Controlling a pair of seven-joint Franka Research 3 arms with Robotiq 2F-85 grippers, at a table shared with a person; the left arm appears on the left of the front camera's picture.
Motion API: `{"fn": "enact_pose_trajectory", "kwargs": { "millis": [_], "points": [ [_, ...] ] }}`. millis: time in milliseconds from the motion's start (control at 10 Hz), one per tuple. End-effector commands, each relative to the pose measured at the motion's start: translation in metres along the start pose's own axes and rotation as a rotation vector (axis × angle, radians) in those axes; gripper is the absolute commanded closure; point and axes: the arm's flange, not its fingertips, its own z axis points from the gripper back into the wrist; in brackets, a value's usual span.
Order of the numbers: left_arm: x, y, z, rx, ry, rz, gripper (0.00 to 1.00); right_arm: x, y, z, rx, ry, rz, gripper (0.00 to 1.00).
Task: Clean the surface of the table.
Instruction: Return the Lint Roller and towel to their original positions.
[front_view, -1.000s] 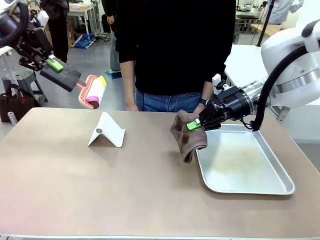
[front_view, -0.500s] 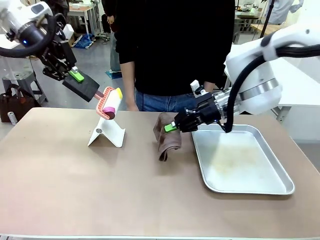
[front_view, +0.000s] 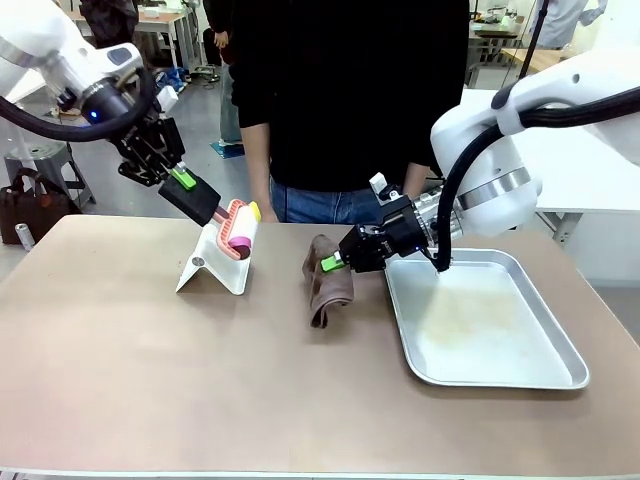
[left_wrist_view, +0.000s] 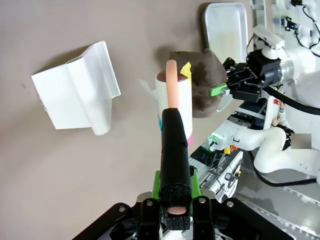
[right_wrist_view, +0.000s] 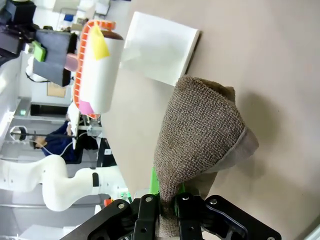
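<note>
Left tool (front_view: 183, 181) clamps lint roller (front_view: 240, 229) handle; right tool (front_view: 335, 262) pinches brown cloth (front_view: 325, 285) above table (front_view: 200, 380).

Premises present as a robotics laboratory: white robot arm (front_view: 500, 150) at brown table (front_view: 200, 380), further workbenches (front_view: 165, 20) behind, grey floor (front_view: 190, 140).

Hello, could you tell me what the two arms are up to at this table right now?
The left gripper is shut on a lint roller, holding it over a white stand. The right gripper is shut on a brown cloth that hangs above the table, beside a metal tray. A person stands at the far side.
</note>
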Motion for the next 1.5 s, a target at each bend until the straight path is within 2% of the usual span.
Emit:
{"fn": "enact_pose_trajectory", "kwargs": {
  "millis": [0, 300, 700, 1400],
  "points": [
    [0.011, -0.001, -0.007, 0.034, 0.027, 0.054, 0.77, 0.006, 0.001, -0.001, -0.002, -0.018, -0.03, 0.88],
    [0.025, 0.013, -0.02, 0.071, 0.013, 0.1, 0.77, 0.001, -0.005, -0.001, -0.056, -0.009, -0.082, 0.88],
    [0.033, 0.024, -0.03, 0.09, 0.023, 0.085, 0.77, 0.002, -0.009, 0.004, -0.155, 0.029, -0.154, 0.88],
    [0.04, 0.039, -0.044, 0.134, -0.016, 0.116, 0.77, -0.003, -0.013, 0.003, -0.159, 0.037, -0.144, 0.88]
  ]
}}
